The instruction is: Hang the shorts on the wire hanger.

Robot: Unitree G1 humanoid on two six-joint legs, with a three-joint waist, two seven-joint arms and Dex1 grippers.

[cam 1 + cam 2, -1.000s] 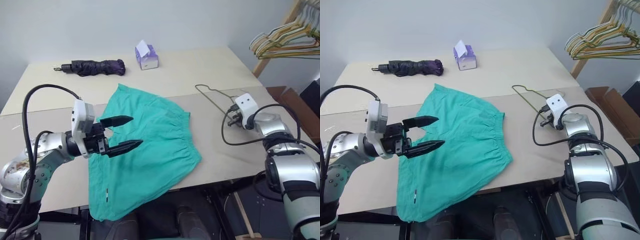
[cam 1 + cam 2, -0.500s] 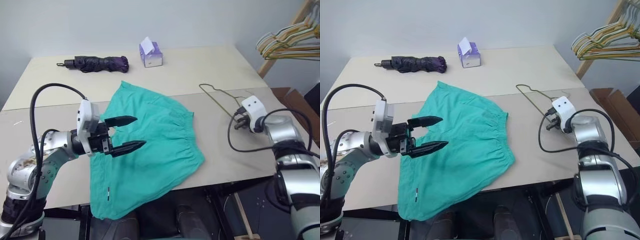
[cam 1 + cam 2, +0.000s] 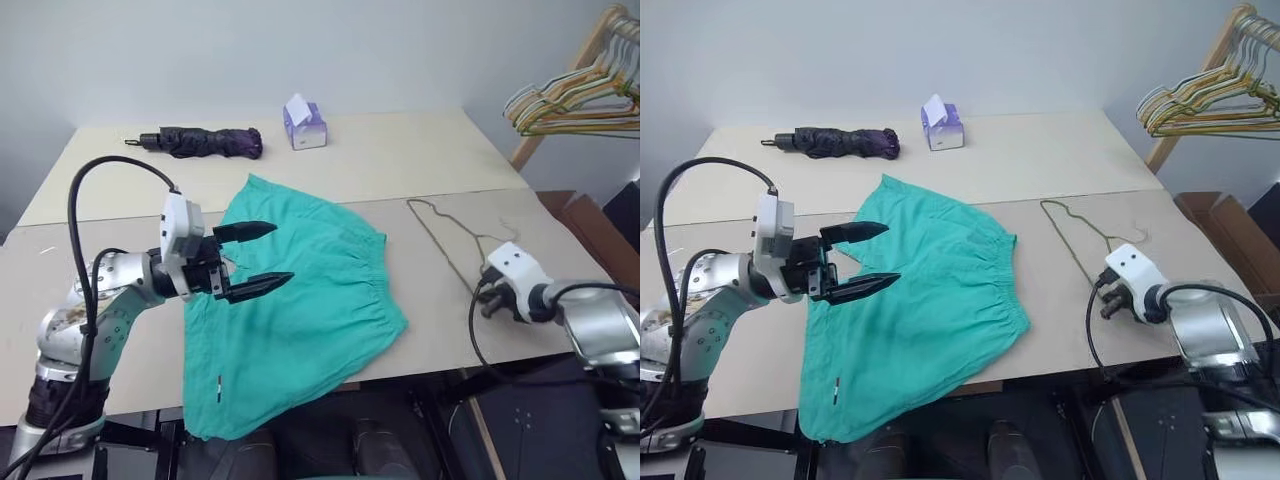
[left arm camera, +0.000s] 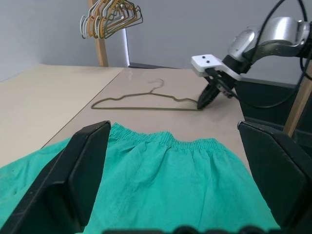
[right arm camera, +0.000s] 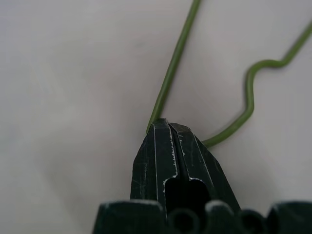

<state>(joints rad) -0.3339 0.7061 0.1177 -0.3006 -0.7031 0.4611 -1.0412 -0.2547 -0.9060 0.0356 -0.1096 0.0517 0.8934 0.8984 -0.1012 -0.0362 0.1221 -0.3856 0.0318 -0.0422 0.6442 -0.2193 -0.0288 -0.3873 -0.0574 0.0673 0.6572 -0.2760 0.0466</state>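
Shorts point(image 3: 300, 300): flat on table point(image 3: 420, 150), waistband toward the right, lower hem hanging over the near edge.
Hanger point(image 3: 445, 240): lying on table just right of the shorts, apart from them, hook pointing away from the shorts.
Left gripper point(image 3: 258, 258): jaws spread wide, holding nothing, hovering level above the shorts' left part, pointing at the hanger.
Right gripper point(image 5: 173, 139): fingers pressed together, tip down at the hanger's near corner. Wire runs out both sides of the tip; can't tell if it's pinched or just touched.
Risk 1: if the wire isn't clamped, a lift slips off; thin wire flat on the table gives little to grab.
Risk 2: dragging the hanger by one corner could swing it into the waistband and bunch the fabric.
Risk 3: overhanging hem could pull the shorts off the near edge if the left gripper nudges them.
Change: right arm has pulled back toward the near edge, drawing the hanger along by its near corner, tip now angled steeper. Left gripper much the same. Hanger has slid and turned toward the near edge; shorts haven't visibly shifted.
Bystanders: umbrella point(image 3: 205, 142), tissue box point(image 3: 304, 126), untouched.
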